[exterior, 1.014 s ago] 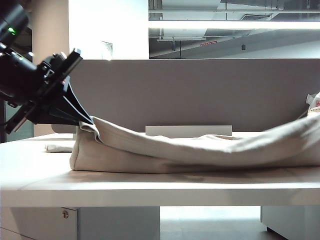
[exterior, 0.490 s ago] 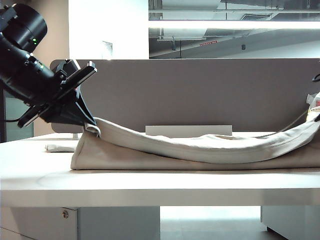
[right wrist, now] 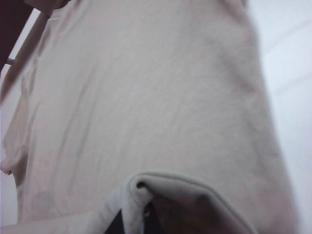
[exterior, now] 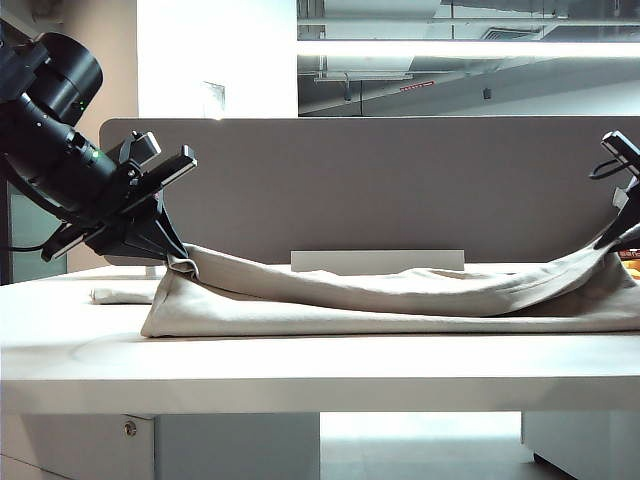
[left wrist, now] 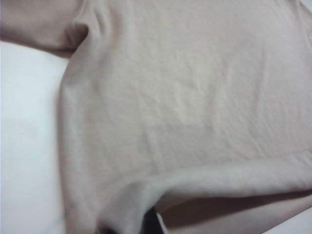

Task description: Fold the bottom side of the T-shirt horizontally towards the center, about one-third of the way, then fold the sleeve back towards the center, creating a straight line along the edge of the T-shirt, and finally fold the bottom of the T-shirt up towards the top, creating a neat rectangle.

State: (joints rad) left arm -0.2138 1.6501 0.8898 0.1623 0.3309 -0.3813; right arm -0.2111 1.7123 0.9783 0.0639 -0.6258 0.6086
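Your left gripper (exterior: 178, 252) and right gripper (exterior: 622, 240) are each pressed together on a fold of the T-shirt (exterior: 380, 300), holding one long edge raised while the rest lies flat along the surface (exterior: 300, 370). The cloth sags between the two pinches, so if one gripper leads the other the fold line will likely skew, and a thin pinch may slip out under tension. In the wrist views only a small bunch of fabric (left wrist: 146, 204) sits at each gripper (right wrist: 134, 214), so watch for that. The grey panel (exterior: 400, 180) stands close behind the shirt; the right gripper is at the frame's edge, so room there is hard to judge.
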